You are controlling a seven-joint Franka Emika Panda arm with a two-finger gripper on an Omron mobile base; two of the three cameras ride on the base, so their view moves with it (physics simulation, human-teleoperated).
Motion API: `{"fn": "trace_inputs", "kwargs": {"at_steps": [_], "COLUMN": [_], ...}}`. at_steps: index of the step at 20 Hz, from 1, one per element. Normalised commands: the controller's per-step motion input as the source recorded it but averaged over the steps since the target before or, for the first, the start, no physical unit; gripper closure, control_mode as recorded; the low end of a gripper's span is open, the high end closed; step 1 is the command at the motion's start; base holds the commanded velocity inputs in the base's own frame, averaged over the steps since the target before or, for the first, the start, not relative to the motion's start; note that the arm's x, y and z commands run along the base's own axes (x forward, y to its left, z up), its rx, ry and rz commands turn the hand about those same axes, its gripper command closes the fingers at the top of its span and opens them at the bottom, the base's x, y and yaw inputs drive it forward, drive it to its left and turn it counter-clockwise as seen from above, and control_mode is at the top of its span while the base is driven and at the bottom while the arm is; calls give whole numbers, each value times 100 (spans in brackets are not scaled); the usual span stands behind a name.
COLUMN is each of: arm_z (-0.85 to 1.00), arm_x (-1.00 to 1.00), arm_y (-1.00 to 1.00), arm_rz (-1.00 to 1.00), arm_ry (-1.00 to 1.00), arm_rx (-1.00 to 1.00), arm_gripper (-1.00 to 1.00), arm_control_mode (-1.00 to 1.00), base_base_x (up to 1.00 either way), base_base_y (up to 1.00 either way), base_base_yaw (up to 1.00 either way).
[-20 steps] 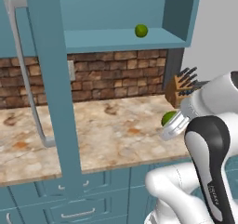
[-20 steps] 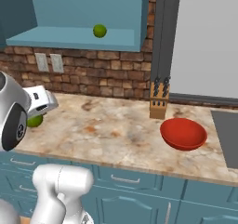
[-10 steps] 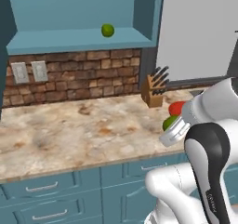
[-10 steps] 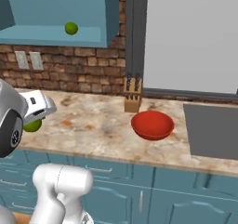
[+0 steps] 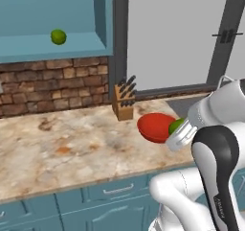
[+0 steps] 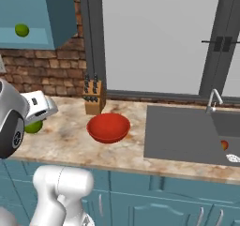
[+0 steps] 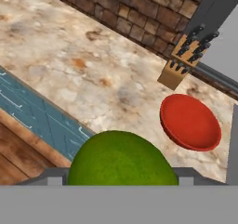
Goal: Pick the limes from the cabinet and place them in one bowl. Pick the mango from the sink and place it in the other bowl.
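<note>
- We see a lime [image 7: 122, 159] gripped in the gripper [image 7: 122, 172], big and green at the bottom of the hand view, with the fingers closed on its two sides.
- From the left base view that held lime [image 5: 176, 125] peeks out beside the white wrist, just at the near edge of the red bowl [image 5: 155, 127].
- From the right, the held lime [image 6: 33, 126] hangs over the counter [image 6: 70, 136], left of the bowl [image 6: 108, 127] and apart from it.
- We spot the second lime [image 5: 58, 36] up on the open cabinet [image 5: 52, 48] shelf.
- A knife block [image 6: 94, 100] stands against the wall just behind the bowl.
- Over in the sink [image 6: 187, 133], the mango [image 6: 224, 145] lies near the drain, right of the faucet [image 6: 213, 98].
</note>
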Motion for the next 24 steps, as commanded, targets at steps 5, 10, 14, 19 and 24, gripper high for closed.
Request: {"fn": "trace_inputs", "kwargs": {"at_steps": [5,10,14,19,24], "arm_z": [0,0,-31,-35,-8], "arm_x": [0,0,76,67,4], "arm_y": [0,0,-21,-9,0], "arm_rz": [0,0,0,0,0], "arm_ry": [0,0,0,-1,-3], "arm_rx": [0,0,-5,-7,-2], "arm_gripper": [100,100,100,100,100], "arm_control_mode": [100,100,-100,-100,-100], "base_base_x": [52,62,0,0,0], "base_base_y": [-68,-55,0,0,0], "base_base_yaw": [-5,-2,0,0,0]}}
